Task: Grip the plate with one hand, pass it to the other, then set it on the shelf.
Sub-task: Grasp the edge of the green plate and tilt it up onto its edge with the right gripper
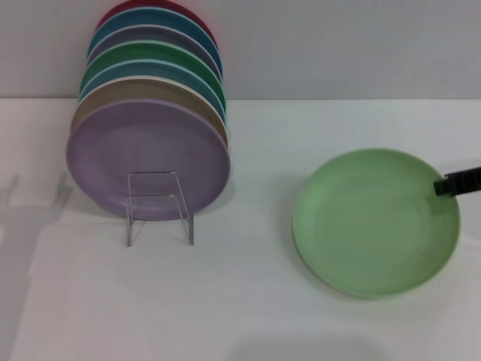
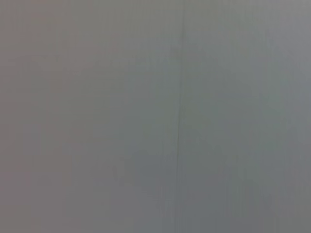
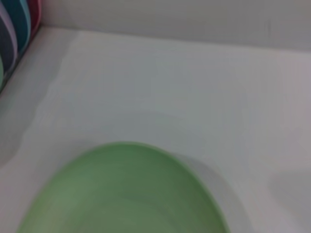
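The light mint-green plate (image 1: 373,222) lies on the white table at the right of the head view. It also fills the near part of the right wrist view (image 3: 121,194). My right gripper (image 1: 457,182) reaches in from the right edge, and its black tip rests over the plate's right rim. The shelf (image 1: 158,207), a thin metal wire rack, stands at the left with its bent front bracket toward me. It holds a row of upright plates. My left gripper is out of view; the left wrist view shows only a plain grey surface.
The lilac plate (image 1: 146,154) stands at the front of the rack, with tan, blue, dark green, grey and red plates (image 1: 161,56) behind it. A grey wall (image 1: 338,45) runs along the back of the table. Bare white table (image 1: 248,286) lies between rack and plate.
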